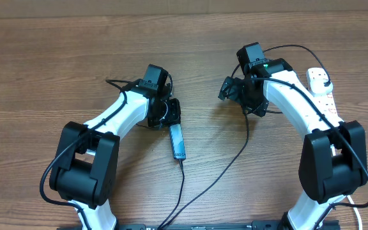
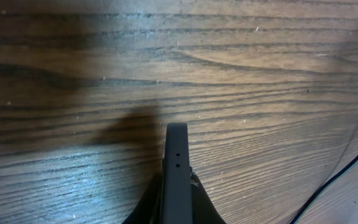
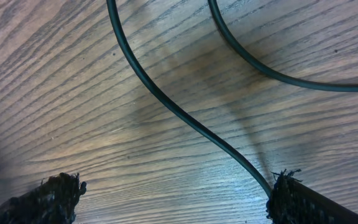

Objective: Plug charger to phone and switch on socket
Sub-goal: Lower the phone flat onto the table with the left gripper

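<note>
A: status?

B: left gripper (image 1: 171, 120) pinched tight on the phone (image 1: 178, 142). Phone lies broad side up mid-desk (image 1: 43, 51), a bit left of centre; charger (image 1: 183, 182) leaves its near end toward the near edge; looks seated, can't confirm.

A: right side?

B: right gripper (image 1: 227, 89) spread wide, holding nothing; right of centre, with a black lead (image 3: 166, 102) lying between the fingers; can't tell if it's the charger or arm wiring. Socket (image 1: 324, 96) sits at the right edge, partly hidden under my right arm; switch state unreadable from here.

A: risks?

B: reaching for the switch could snag that lead and drag it; a tug on the charger could pull the tip out or twist the phone in my pinch; I only hold thin edges, so a slip is plausible; switches look small and close, so it's easy to hit the wrong one.
</note>
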